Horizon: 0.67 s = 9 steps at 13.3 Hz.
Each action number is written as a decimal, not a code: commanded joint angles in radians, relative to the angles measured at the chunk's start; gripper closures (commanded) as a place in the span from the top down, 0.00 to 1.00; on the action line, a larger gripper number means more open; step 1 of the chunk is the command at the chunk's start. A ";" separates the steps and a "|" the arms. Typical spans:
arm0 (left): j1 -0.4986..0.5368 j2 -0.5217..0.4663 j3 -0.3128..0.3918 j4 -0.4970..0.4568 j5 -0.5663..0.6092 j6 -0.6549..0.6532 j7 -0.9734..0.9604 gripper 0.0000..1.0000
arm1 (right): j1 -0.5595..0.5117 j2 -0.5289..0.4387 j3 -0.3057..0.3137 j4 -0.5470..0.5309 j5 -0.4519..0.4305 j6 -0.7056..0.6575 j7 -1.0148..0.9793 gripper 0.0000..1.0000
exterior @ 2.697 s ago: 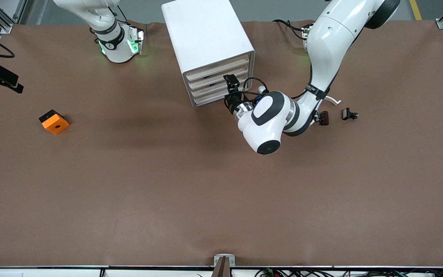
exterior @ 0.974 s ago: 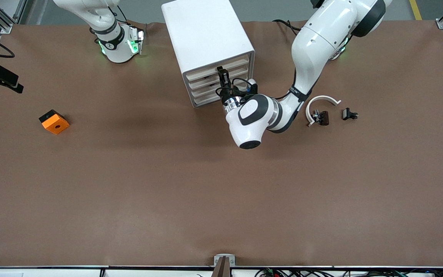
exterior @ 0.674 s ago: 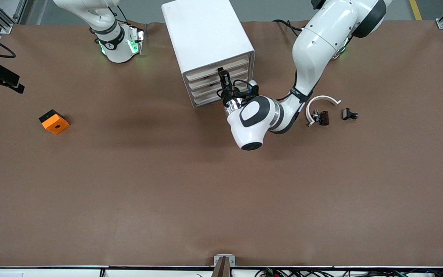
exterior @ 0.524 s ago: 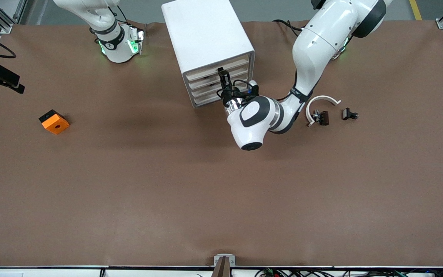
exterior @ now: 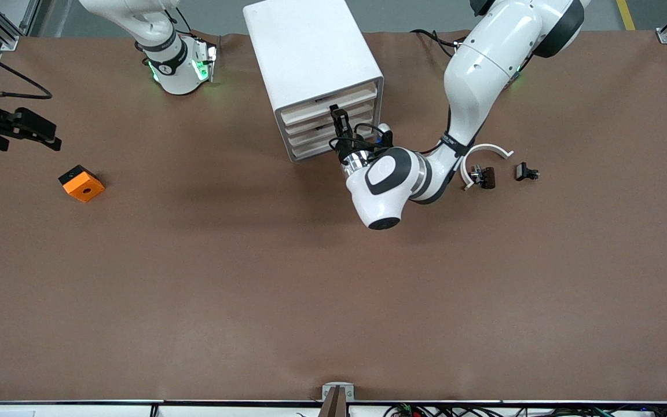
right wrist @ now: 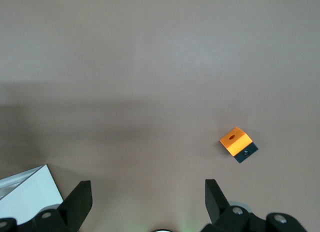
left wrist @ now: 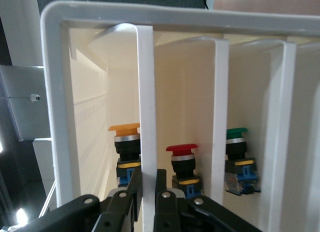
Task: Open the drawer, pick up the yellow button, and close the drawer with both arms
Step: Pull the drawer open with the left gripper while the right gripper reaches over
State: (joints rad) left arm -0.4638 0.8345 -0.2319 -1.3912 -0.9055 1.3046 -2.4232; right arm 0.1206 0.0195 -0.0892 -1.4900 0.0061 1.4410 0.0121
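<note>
Writing is not legible anywhere: a small dark mark on the right arm's base band cannot be read. The left pincer point(exterior: 338, 119) is at the front of the white cabinet point(exterior: 310, 55), clamped together on the thin front lip of a drawer point(left wrist: 146, 107), as seen in the left wrist view. Through the drawer fronts, three push-buttons stand upright in neighbouring drawers: the button point(left wrist: 126, 142) with the orange-yellow cap, a red one point(left wrist: 182, 159) and a green one point(left wrist: 237, 147). The yellow-capped button is in the drawer beside the gripped lip.

The right pincer point(exterior: 21, 128) is held over the table point(exterior: 310, 289) at the right arm's end, fingers point(right wrist: 77, 202) wide apart and empty, near the orange block point(exterior: 81, 183). Compared with half a second ago, it has moved in from the view's edge toward the block. The left arm's wrist has shifted slightly toward the front camera, and the drawer's lip now stands slightly out from the cabinet. A white arc point(exterior: 484, 155) and two black clips point(exterior: 483, 175) lie unchanged beside the left forearm.
</note>
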 commanded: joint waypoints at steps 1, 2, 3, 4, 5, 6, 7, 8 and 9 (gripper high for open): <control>0.045 0.009 0.006 0.026 -0.016 -0.005 0.000 0.04 | 0.043 0.019 -0.004 0.019 0.012 0.001 0.011 1.00; 0.065 0.009 0.006 0.034 -0.016 -0.004 0.000 0.04 | 0.060 0.020 -0.003 0.014 0.012 -0.002 0.011 1.00; 0.083 0.009 0.006 0.041 -0.016 -0.002 0.000 0.04 | 0.085 0.022 -0.003 0.013 0.011 -0.008 0.012 1.00; 0.095 0.009 0.006 0.052 -0.016 -0.001 0.001 0.04 | 0.099 0.031 -0.003 0.013 0.011 -0.011 0.017 1.00; 0.108 0.009 0.006 0.061 -0.016 0.001 0.001 0.04 | 0.131 0.033 -0.003 0.013 0.011 -0.011 0.049 1.00; 0.117 0.009 0.006 0.067 -0.016 0.002 0.001 0.04 | 0.167 0.034 -0.003 0.013 0.011 -0.016 0.119 1.00; 0.128 0.009 0.006 0.077 -0.016 0.002 0.001 0.05 | 0.201 0.036 -0.003 0.011 0.011 -0.021 0.191 1.00; 0.129 0.009 0.006 0.081 -0.016 0.004 0.003 0.15 | 0.246 0.040 -0.003 0.011 0.011 -0.025 0.274 1.00; 0.134 0.008 0.006 0.083 -0.019 0.015 0.003 0.35 | 0.292 0.045 -0.003 0.013 0.011 -0.025 0.373 1.00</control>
State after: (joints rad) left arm -0.3418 0.8355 -0.2269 -1.3444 -0.9053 1.3239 -2.4212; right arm 0.3348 0.0537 -0.0836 -1.4901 0.0086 1.4300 0.2374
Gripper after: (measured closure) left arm 0.850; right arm 0.000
